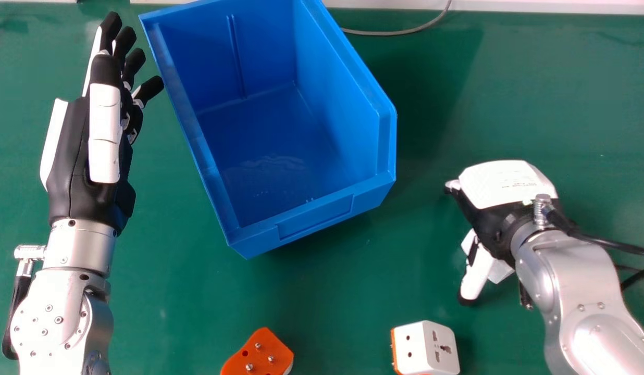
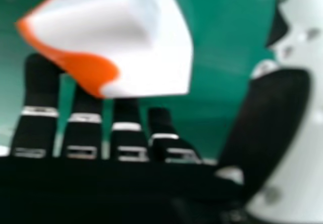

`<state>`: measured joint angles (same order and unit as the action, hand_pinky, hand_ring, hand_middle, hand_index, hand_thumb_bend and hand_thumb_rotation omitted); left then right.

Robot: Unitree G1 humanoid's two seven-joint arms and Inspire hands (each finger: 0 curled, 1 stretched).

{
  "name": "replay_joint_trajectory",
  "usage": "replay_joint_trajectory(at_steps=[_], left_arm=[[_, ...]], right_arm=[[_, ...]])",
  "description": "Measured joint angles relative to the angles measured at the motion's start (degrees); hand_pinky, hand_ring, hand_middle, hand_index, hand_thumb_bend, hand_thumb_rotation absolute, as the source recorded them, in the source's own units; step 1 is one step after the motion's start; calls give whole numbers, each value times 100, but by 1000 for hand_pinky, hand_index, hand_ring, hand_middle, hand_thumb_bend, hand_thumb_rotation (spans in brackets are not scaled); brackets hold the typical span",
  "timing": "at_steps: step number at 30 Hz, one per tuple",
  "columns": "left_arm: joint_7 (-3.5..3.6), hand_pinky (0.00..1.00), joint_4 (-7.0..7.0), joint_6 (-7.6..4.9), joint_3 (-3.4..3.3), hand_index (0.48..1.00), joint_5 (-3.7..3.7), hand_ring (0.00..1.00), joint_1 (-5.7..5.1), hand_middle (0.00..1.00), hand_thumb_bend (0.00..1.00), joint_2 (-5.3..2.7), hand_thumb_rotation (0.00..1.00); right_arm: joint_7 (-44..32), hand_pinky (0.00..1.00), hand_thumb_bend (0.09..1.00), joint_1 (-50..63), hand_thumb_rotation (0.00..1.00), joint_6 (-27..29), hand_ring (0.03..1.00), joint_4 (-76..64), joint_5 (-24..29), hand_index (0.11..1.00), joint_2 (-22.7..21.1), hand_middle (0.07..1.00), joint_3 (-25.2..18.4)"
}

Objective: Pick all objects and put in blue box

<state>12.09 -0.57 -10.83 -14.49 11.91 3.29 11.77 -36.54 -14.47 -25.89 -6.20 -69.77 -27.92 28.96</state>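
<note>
Blue plastic box [image 1: 330, 99], head view: set askew on the green table [image 1: 181, 312], its far end cut off. Orange plug [image 1: 259, 354]: pins up, near the bottom edge, cropped there. White plug [image 1: 423, 346]: socket slots up, orange along one side, right of the orange one. Both outside the box; open tabletop between them and its near wall. Left hand [image 1: 104, 130]: fingers straight, close by the box's left rim. Right hand [image 1: 504, 185]: right of the box, back uppermost, fingers mostly hidden beneath.

Right hand view: white-and-orange plug [image 2: 126, 47], blurred, partly covering the fingers. Hand spread wide, fingers fairly straight, thumb well apart from the plug. Contact with the fingers: cannot tell.
</note>
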Motion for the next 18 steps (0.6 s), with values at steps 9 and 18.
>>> replay_joint_trajectory(at_steps=[9, 18], left_arm=[[33, 908, -2, 29, -15, 990, 52, 982, 2, 996, 794, 12, 1000], [33, 912, -2, 49, -43, 991, 73, 985, 40, 997, 796, 18, 1000]], right_arm=[[-177, 316, 688, -36, 81, 26, 474, -57, -73, 670, 82, 586, -11], [-336, 274, 630, -25, 52, -8, 407, -97, -63, 605, 144, 547, -105]])
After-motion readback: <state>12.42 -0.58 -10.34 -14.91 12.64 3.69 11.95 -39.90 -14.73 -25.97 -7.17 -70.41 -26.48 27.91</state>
